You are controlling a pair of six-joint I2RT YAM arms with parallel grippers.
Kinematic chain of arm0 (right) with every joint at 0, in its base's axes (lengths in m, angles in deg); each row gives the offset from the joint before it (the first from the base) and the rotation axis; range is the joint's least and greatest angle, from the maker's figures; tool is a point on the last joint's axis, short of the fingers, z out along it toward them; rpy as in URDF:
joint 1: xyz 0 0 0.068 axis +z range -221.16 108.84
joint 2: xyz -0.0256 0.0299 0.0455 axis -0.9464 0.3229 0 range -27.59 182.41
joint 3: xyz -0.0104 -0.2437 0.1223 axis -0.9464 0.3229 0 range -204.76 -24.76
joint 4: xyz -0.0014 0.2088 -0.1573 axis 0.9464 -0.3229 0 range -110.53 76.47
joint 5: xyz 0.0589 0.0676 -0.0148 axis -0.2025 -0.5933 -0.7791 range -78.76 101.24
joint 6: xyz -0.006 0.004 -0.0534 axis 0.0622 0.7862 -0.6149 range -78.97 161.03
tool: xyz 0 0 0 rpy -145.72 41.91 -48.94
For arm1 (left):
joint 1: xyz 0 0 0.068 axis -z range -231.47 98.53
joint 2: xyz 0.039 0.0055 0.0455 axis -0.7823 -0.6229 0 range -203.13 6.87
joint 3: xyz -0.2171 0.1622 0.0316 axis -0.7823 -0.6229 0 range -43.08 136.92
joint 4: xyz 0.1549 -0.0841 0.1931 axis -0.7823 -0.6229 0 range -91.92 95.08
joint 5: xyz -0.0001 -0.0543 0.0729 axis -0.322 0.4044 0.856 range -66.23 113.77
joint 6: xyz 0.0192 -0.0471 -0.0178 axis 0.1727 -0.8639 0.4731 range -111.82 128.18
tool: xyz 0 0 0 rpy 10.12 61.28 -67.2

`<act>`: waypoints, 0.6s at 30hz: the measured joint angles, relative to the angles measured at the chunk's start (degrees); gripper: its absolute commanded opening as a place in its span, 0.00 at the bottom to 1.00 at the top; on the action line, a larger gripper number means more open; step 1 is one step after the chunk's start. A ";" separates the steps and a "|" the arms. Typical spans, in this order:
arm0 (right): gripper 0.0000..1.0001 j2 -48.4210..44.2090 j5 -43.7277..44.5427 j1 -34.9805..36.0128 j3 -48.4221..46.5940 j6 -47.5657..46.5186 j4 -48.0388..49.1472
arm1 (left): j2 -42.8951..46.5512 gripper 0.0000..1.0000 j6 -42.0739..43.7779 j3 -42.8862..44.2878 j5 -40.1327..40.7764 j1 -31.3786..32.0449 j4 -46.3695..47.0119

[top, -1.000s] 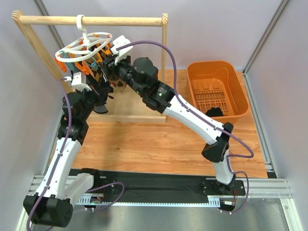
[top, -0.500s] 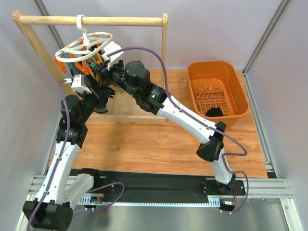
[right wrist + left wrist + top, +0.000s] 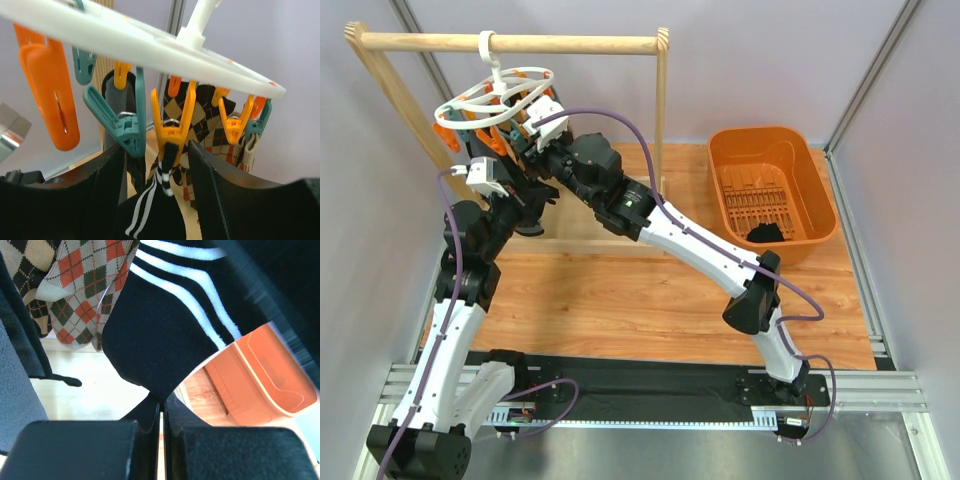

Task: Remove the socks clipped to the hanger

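Looks early in the job: finds just one dark sock [image 3: 765,233] down in the orange basket [image 3: 725,150] at the right of the bench [image 3: 620,290], against a black striped sock [image 3: 160,335] and several argyle socks [image 3: 85,290] hanging limp from clips under the white ring hanger [image 3: 495,95] on the wooden rail [image 3: 570,43]. Pinches the striped sock's toe in the left tool [image 3: 161,410], pressed together on the fabric. Straddles its orange clip [image 3: 172,127] with the right tool [image 3: 157,155], spread wide, apparently not yet squeezing.
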 measured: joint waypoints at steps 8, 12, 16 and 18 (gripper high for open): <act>0.56 -0.35 0.55 0.00 2.08 -1.97 -0.42 | 0.42 0.00 0.00 0.00 0.00 0.00 -1.25; 0.55 -0.33 1.07 0.00 2.03 -2.95 -0.48 | 0.74 0.00 0.00 0.00 0.00 0.00 -1.55; 0.53 -0.02 1.95 0.00 0.68 -3.87 -0.52 | 1.33 0.00 0.02 0.00 -0.15 0.00 -1.57; 0.52 0.20 2.38 0.00 -0.68 -4.35 -0.48 | 1.68 0.00 0.04 0.00 -0.20 0.00 -1.60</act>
